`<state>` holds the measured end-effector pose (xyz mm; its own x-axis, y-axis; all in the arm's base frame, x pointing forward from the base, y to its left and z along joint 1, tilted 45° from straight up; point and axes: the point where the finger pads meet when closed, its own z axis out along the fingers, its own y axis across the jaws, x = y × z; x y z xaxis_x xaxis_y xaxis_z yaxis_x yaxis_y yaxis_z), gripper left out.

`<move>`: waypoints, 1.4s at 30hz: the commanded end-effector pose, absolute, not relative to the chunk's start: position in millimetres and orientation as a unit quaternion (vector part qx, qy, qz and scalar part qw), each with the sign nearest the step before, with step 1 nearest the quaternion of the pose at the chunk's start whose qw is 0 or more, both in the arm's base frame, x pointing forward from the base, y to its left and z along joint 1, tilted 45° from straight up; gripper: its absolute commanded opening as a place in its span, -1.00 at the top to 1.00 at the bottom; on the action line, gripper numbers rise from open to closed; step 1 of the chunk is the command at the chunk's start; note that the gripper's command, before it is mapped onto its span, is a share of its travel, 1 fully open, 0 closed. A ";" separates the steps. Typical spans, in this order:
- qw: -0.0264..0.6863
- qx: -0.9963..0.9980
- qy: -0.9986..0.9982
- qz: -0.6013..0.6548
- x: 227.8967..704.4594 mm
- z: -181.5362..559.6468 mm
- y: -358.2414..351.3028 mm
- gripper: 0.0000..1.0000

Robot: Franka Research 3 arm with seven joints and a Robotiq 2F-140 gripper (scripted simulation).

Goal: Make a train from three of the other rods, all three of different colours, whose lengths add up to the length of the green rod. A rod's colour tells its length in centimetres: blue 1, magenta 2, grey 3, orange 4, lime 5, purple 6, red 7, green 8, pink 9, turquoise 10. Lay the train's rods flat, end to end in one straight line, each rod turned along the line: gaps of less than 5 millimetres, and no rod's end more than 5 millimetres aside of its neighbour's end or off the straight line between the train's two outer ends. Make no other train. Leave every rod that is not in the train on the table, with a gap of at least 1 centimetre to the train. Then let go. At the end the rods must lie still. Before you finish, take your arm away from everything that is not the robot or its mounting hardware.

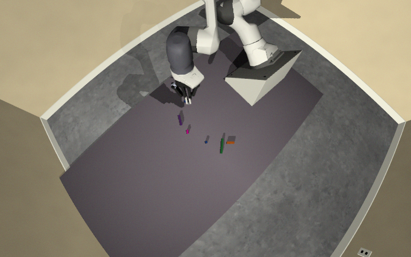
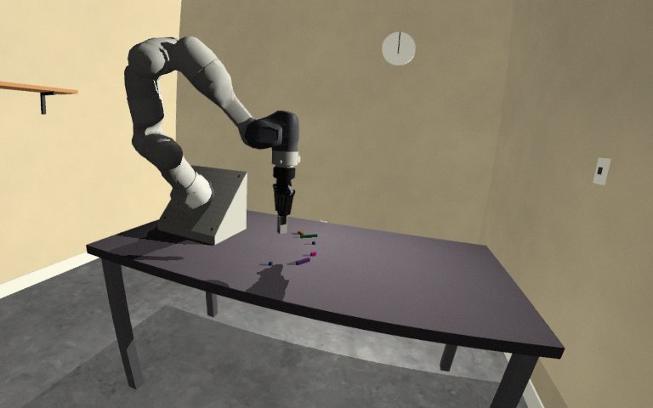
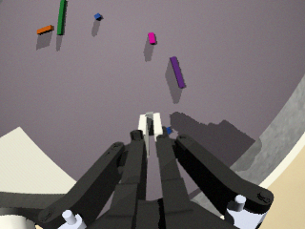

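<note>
Grey rod [image 3: 151, 114] pinched upright in my closed gripper [image 3: 151, 125], above the table.
Carrying step, I judge: next, lay it flat in line with the blue rod [image 1: 206, 141] and orange rod [image 1: 230, 142], away from the green rod [image 1: 221, 145].
</note>
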<state>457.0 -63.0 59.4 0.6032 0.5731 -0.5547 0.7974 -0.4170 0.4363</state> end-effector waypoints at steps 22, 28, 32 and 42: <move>0.308 0.726 0.569 -0.232 452.0 83.7 -93.5 0.94; 0.308 0.726 0.569 -0.232 452.0 83.7 -93.5 0.94; 0.308 0.726 0.569 -0.232 452.0 82.9 -94.4 0.94; 0.308 0.725 0.570 -0.233 452.4 69.5 -108.3 0.94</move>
<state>449.0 -109.3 74.3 0.2614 0.6721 -0.6928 0.9652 -0.1805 0.1890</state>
